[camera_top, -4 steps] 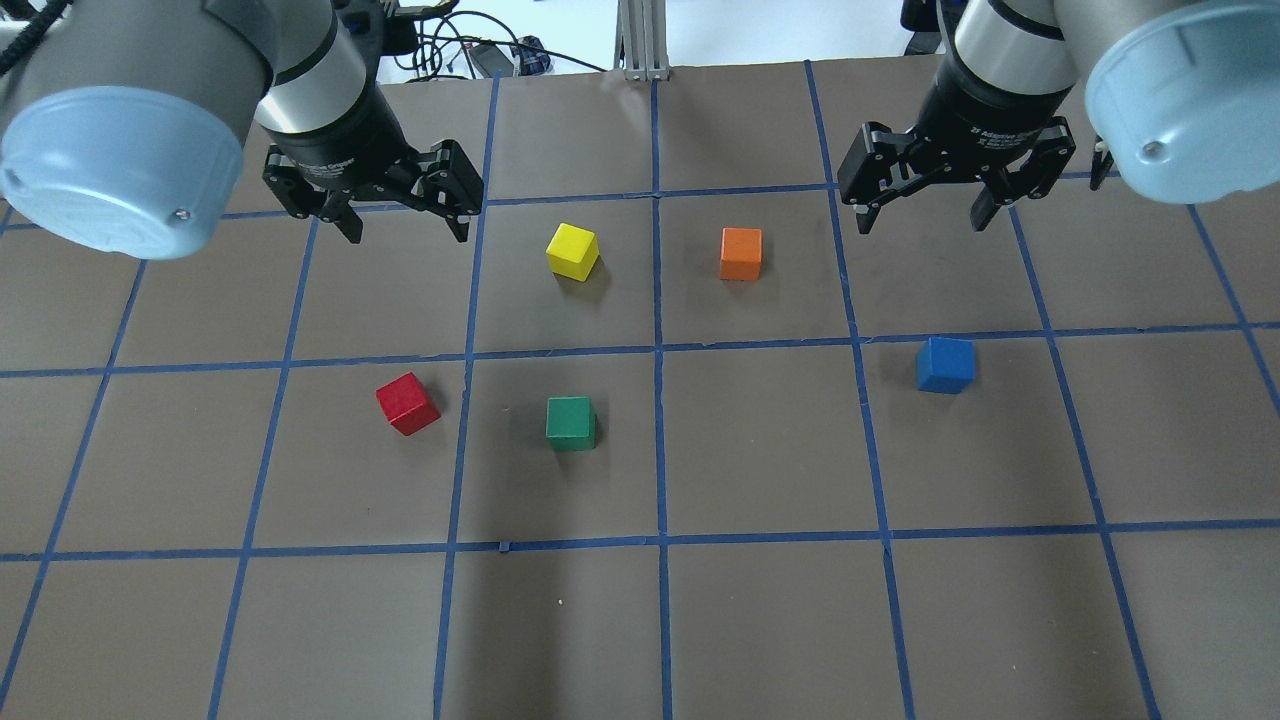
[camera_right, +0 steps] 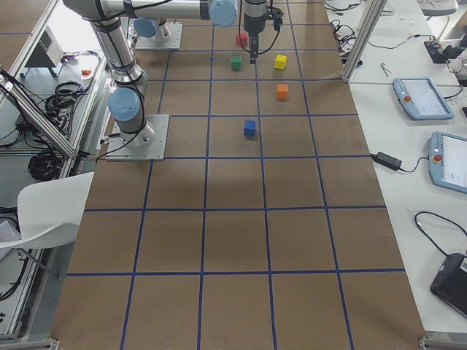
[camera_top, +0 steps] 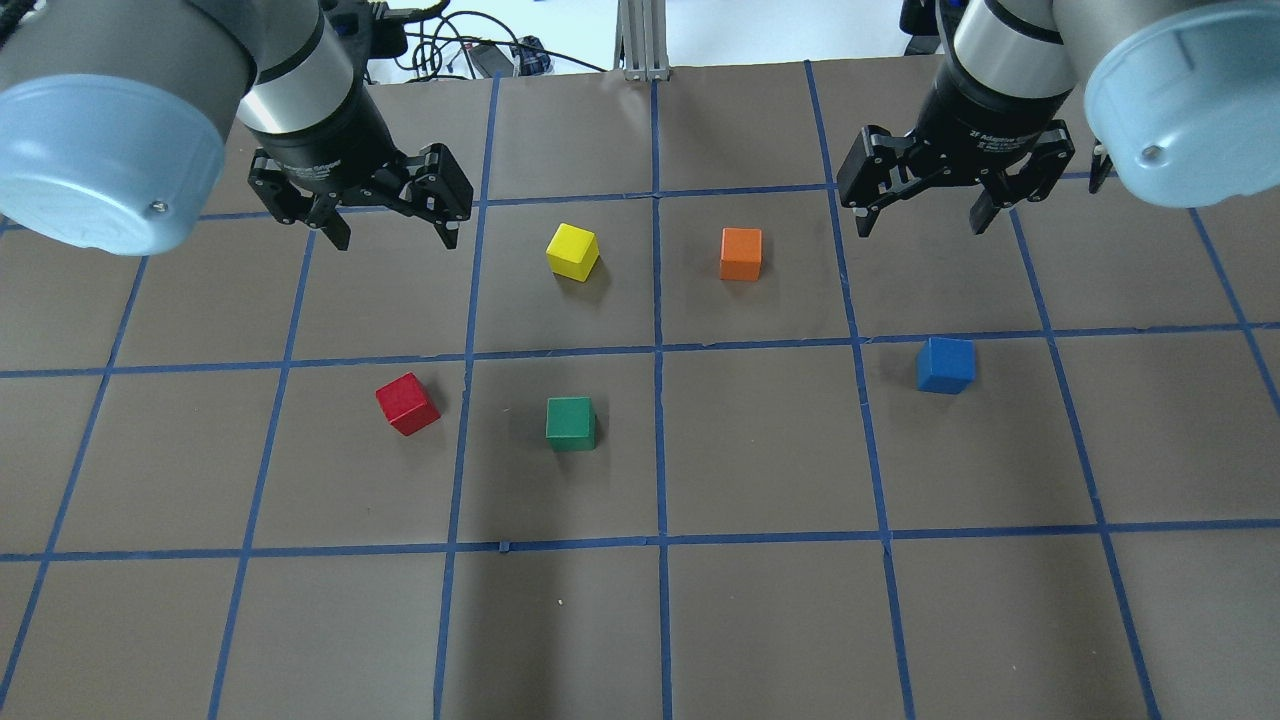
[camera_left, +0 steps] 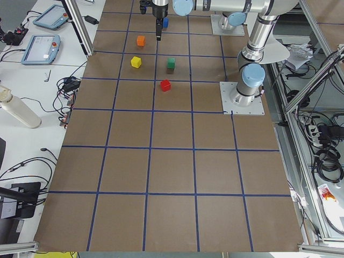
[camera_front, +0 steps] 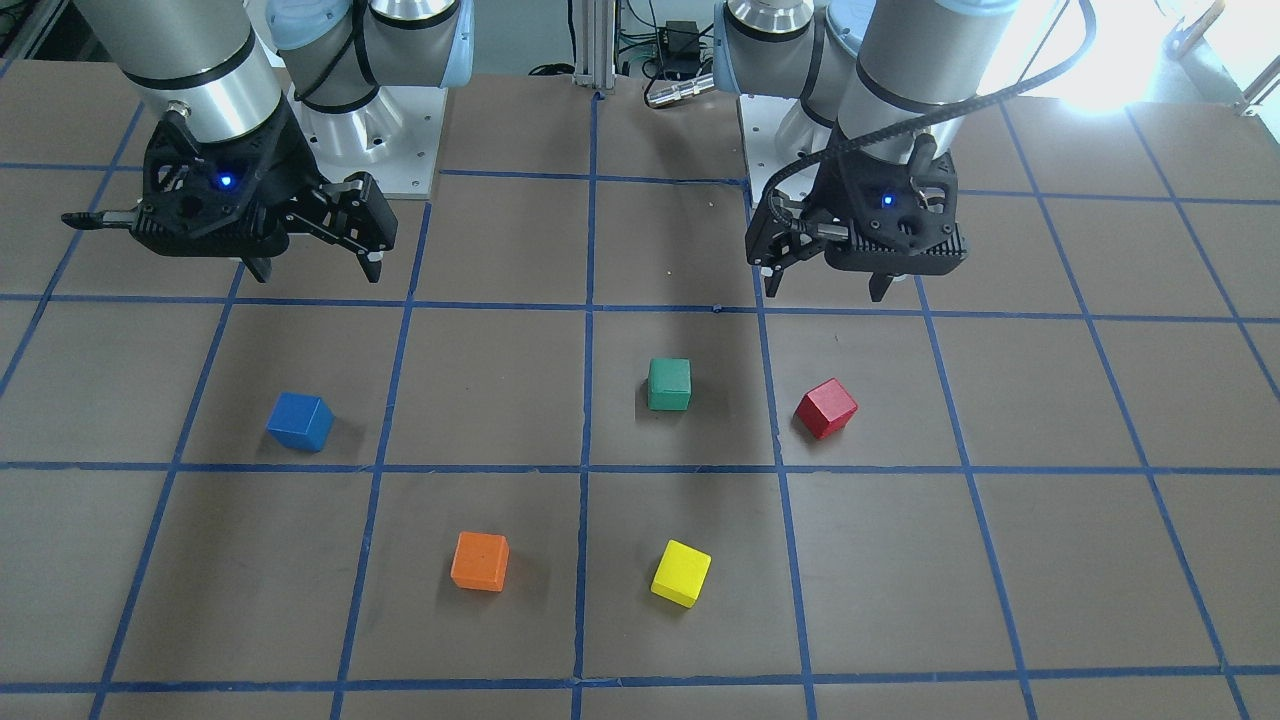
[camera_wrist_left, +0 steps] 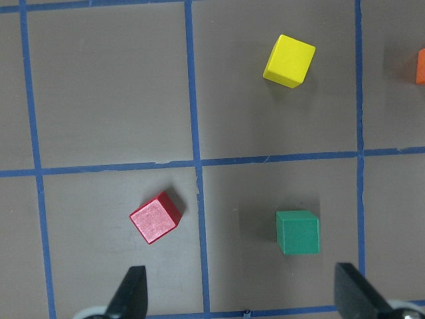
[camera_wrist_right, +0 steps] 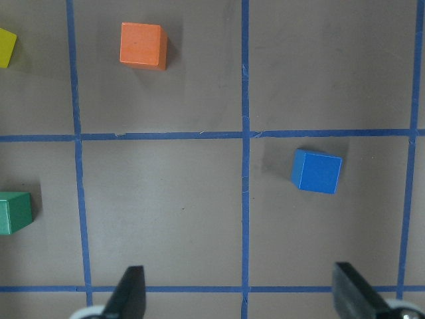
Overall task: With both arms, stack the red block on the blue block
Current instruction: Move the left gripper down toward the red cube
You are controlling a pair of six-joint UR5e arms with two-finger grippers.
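Hovering above the gridded counter [camera_top: 760, 620], the left claw [camera_top: 396, 240] and right claw [camera_top: 922, 228] both have fingers spread apart, gripping nothing. The red block [camera_top: 407, 403] sits toward the counter's left edge, the blue block [camera_top: 945, 365] toward its right edge, well apart.
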